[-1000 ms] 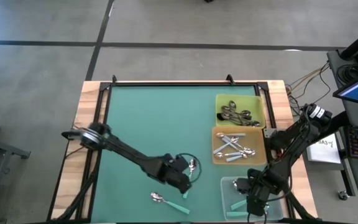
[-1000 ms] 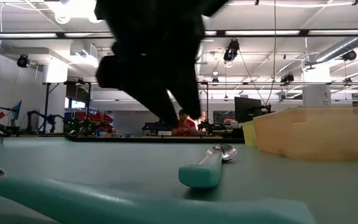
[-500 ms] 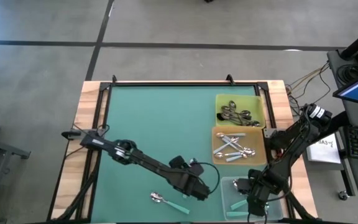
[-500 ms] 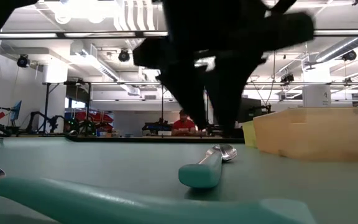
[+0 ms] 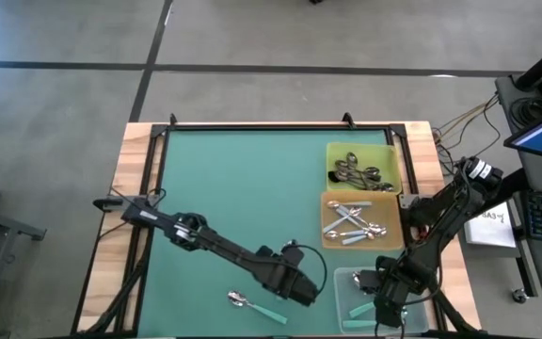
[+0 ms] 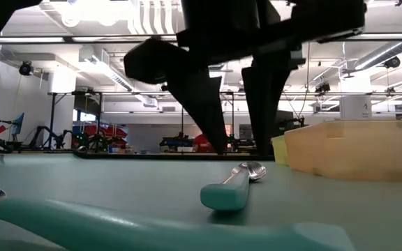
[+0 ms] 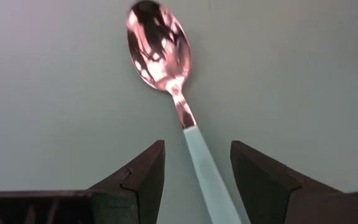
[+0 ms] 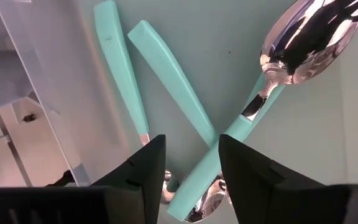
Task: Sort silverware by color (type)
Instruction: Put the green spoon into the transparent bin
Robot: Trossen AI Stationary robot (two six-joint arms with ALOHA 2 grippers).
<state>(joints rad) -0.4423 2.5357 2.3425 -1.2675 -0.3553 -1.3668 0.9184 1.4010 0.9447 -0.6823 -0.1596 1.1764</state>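
A spoon with a teal handle and shiny bowl (image 7: pixel 166 56) lies flat on the green table; it also shows in the low view (image 6: pixel 232 187). My left gripper (image 7: pixel 194 168) is open just above it, one finger on either side of the handle, touching nothing. In the high view my left gripper (image 5: pixel 301 285) hides this spoon. A second teal-handled spoon (image 5: pixel 257 304) lies on the table near the front edge. My right gripper (image 8: pixel 191 162) is open over the clear tray (image 5: pixel 346 281), above four teal-handled spoons (image 8: pixel 166 74) that lie in it.
A yellow tray (image 5: pixel 393 160) with dark spoons stands at the far right. An orange tray (image 5: pixel 327 221) with light-blue-handled spoons stands in front of it, then the clear tray. The orange tray's wall (image 6: pixel 354 150) rises to the right of the left gripper. The far left part of the table is bare green mat.
My left gripper has moved toward the table's right and near edges, and now stands over the teal-handled spoon with a finger on either side of it. The spoons have not moved.
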